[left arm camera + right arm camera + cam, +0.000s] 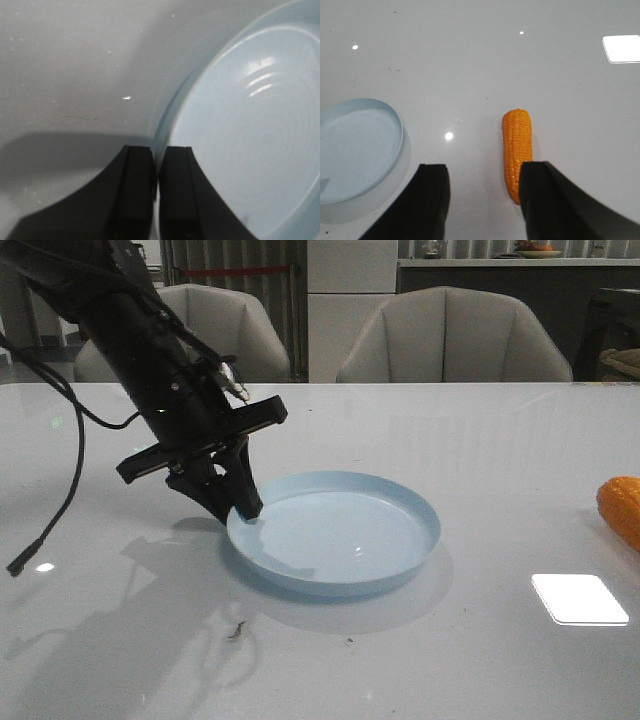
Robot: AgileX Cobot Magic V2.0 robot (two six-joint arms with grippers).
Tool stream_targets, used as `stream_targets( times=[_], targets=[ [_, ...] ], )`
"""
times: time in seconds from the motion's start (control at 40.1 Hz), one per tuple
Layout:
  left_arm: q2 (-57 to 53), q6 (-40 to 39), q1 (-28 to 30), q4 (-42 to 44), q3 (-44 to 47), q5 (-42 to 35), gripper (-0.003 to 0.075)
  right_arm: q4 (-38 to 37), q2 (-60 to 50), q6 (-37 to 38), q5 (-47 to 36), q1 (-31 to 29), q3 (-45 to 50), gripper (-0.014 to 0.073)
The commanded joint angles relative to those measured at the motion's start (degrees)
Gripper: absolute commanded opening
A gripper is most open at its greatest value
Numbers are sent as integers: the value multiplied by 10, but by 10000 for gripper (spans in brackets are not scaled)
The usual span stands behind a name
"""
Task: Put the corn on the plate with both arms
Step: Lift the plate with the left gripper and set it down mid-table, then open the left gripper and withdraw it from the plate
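1. Left gripper (243,502) down at the plate's (400,570) left rim, fingers opening to let go of the rim: left wrist view shows the two black fingers (134,195) close together with the plate (250,130) edge between them.
2. Plate sits flat on the white table (450,430), centre of front view, nothing in it.
3. Corn (621,510) lies on the table at the far right edge of front view, well apart from the plate, partly cut off by the frame.
4. Right gripper (482,200) seen only in its wrist view: fingers spread wide, holding nothing, above the table.
5. Corn (517,152) lies flat, one end hidden behind one right finger (555,205); touching or not, can't tell.
6. Plate (355,150) off to the side of the corn in that view, clear table between them.
7. Two grey chairs (455,335) behind the table.
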Motion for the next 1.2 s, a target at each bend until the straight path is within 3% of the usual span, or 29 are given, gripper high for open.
stream_targets(
  times=[0.0, 0.1, 0.424, 0.548, 0.748, 0.947, 1.172],
  targets=[
    [-35, -3, -4, 2, -18, -3, 300, 3, 1, -5, -33, -4, -20, 439],
    [-36, -3, -3, 3, -24, -3, 377, 3, 1, -5, -24, -4, -20, 439],
    [-119, 1, 13, 43, -174, -27, 379, 3, 1, -5, -20, -4, -20, 439],
    [-166, 12, 22, 123, -231, -30, 379, 3, 1, -5, -16, -4, -20, 439],
    [-253, 20, 33, 274, -227, -42, 379, -16, 8, -5, 2, -4, -20, 444],
    [-348, 20, 64, 276, -119, -126, 379, -63, 59, -5, 13, -4, -37, 533],
    [-497, 20, 74, 278, 152, -307, 379, -83, 159, -5, 28, -4, -110, 568]
  ],
)
